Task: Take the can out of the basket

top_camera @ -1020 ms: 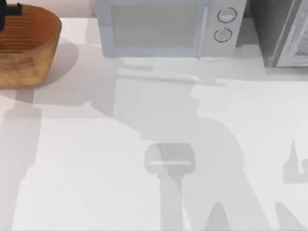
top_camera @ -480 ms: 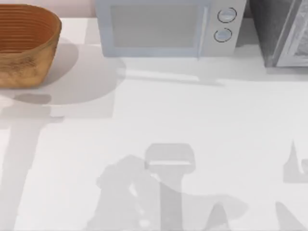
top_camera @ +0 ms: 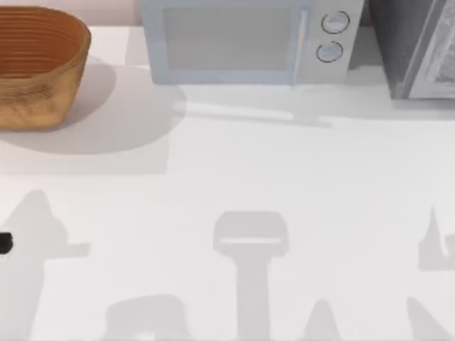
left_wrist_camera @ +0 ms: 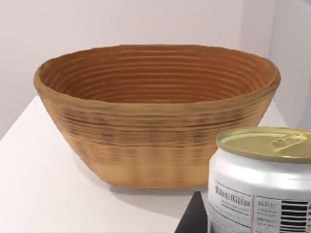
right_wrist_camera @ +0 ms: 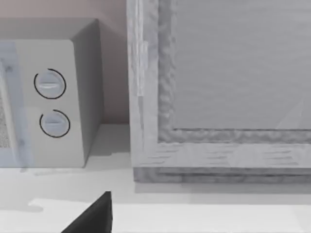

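A white worktop (top_camera: 234, 177) runs back to a pale wall, crossed by soft grey shadows. From above, the wicker basket (top_camera: 39, 64) sits at the far left corner, its ribbed orange-brown inside on show. A white microwave (top_camera: 249, 39) with two round dials stands at the far middle, and a grey cabinet-like box (top_camera: 419, 46) at the far right. A small dark bit of the left arm's tool (top_camera: 3, 243) pokes in at the left edge, nearer than the basket and well apart from it.

In the left wrist view, the can (left_wrist_camera: 262, 182) stands close to the camera (white sides, small print, dull golden top), outside the basket (left_wrist_camera: 155, 121) and nearer than it. A dark part sits just beside the can's lower edge; whether the left tool is clamped on the can cannot be told.

In the right wrist view, the microwave (right_wrist_camera: 53, 97) and the grey box (right_wrist_camera: 218, 92) face the camera, and the worktop (right_wrist_camera: 194, 208) lies below. The right tool's state cannot be told either.
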Robot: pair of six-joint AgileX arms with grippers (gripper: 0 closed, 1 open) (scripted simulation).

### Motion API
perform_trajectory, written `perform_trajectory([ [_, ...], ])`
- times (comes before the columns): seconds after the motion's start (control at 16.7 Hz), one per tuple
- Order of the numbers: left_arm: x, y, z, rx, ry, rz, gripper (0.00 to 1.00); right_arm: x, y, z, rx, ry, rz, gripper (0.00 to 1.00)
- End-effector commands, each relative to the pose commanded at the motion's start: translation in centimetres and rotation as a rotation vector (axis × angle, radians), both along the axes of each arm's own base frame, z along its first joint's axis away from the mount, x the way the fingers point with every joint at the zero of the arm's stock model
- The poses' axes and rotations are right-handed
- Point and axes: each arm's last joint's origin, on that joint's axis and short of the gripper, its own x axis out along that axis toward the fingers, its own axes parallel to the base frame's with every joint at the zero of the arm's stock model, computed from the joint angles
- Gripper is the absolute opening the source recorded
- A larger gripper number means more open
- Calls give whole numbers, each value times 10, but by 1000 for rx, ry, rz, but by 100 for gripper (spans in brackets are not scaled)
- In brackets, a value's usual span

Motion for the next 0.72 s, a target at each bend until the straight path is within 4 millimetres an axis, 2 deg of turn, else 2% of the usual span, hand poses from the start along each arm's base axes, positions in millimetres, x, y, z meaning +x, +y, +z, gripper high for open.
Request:
perform_trajectory([
  [0.12, -3, -1, -19, -9, -61, -15, 0, 0, 0, 0, 0, 0, 0, 100],
  [0.24, -4, -1, -30, -15, -101, -25, 0, 0, 0, 0, 0, 0, 0, 100],
  [0.72, -4, -1, -33, -15, -108, -26, 0, 0, 0, 0, 0, 0, 0, 100],
])
